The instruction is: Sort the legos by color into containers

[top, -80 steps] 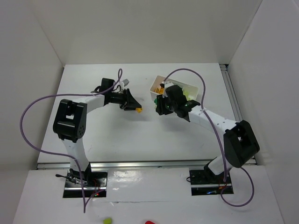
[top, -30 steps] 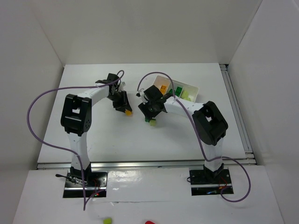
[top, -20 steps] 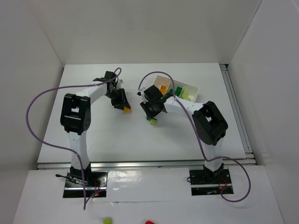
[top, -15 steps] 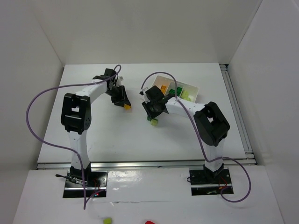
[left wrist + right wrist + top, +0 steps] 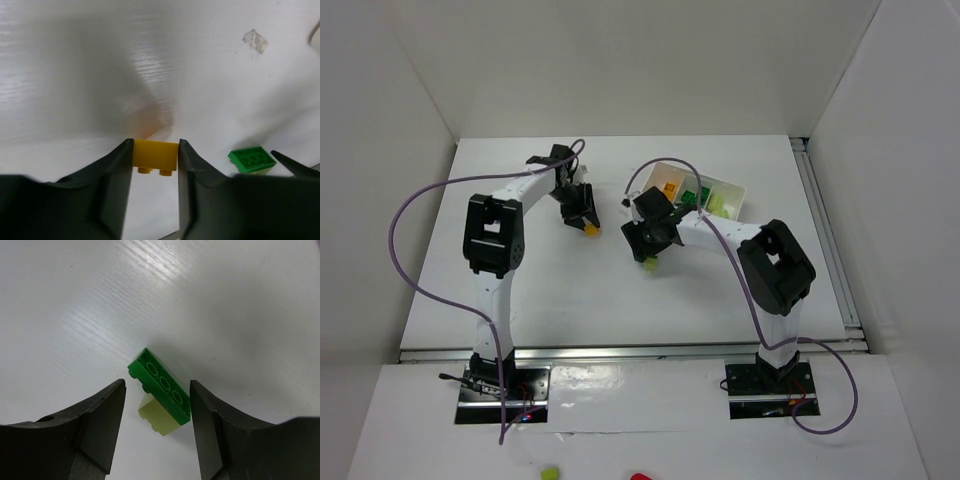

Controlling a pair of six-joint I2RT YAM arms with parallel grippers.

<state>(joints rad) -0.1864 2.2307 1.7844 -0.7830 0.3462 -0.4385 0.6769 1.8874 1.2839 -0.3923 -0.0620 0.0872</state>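
Left of the tray (image 5: 716, 177), the wide right end effector (image 5: 156, 384) may lift the green brick (image 5: 162, 390) with the pale brick (image 5: 156, 416) that seems stuck under it; the left end effector (image 5: 155, 146) holds a yellow brick (image 5: 155, 155).

The stacked bricks (image 5: 648, 261) lie left before the tray (image 5: 740, 190).

Overhead: my right arm (image 5: 720, 232) covers the tray's (image 5: 733, 186) near-left corner; the bricks (image 5: 698, 196) inside are too small to count.
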